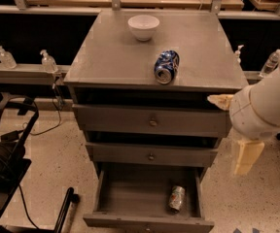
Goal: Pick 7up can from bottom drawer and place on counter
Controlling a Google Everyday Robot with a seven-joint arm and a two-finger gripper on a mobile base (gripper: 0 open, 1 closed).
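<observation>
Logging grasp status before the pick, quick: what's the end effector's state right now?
End effector: open; it is to the right of the cabinet, apart from the 7up can, which lies in the open bottom drawer.
</observation>
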